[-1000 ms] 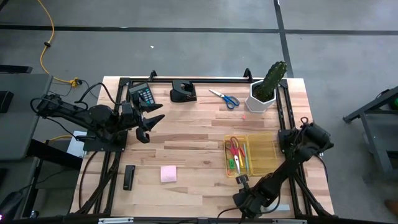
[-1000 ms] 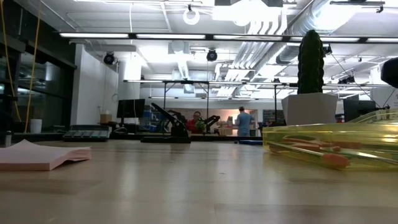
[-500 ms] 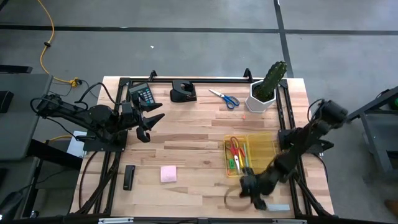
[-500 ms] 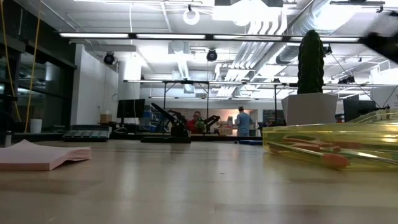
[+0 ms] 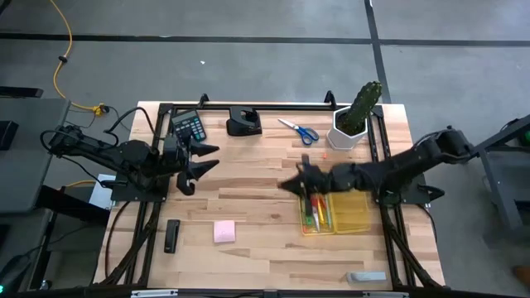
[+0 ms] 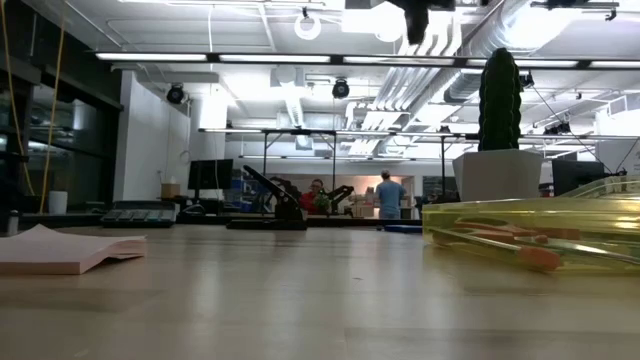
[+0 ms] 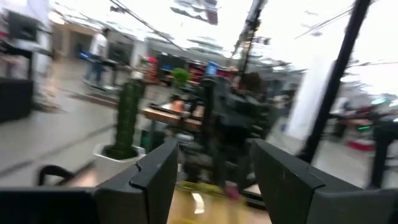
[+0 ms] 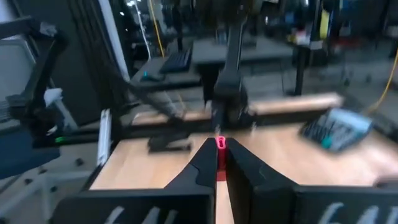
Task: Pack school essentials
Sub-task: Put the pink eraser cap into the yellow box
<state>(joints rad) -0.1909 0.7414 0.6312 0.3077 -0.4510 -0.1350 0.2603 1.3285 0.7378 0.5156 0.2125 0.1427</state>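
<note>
My right gripper (image 5: 287,184) reaches from the right side across the clear yellow tray (image 5: 354,212), high above the table, and is shut on a small red bit (image 8: 220,144). The tray holds red-handled scissors (image 5: 312,197) and thin pens (image 5: 318,217). Blue-handled scissors (image 5: 299,130) lie on the boards near the far edge. A tiny red bit (image 5: 325,155) lies in front of the cactus pot. The pink sticky pad (image 5: 224,231) rests flat toward the near left. My left gripper (image 5: 197,161) waits open at the left side, raised, its fingers pointing right. My right gripper pinches the small red bit (image 8: 220,140) between its two fingers (image 8: 204,163), right at their free ends. The fingers point about level toward the table's left. The bit is lifted clear of the table.
A green cactus in a white pot (image 5: 354,117) stands at the far right. A calculator (image 5: 191,126) and a black desk item (image 5: 243,122) sit along the far edge. A black bar (image 5: 171,236) lies near the left frame, a grey piece (image 5: 365,276) at the near edge.
My right arm has swung from the near edge of the table up and toward the far and left sides. Its gripper now hangs over the tray's left end, pointing left.
</note>
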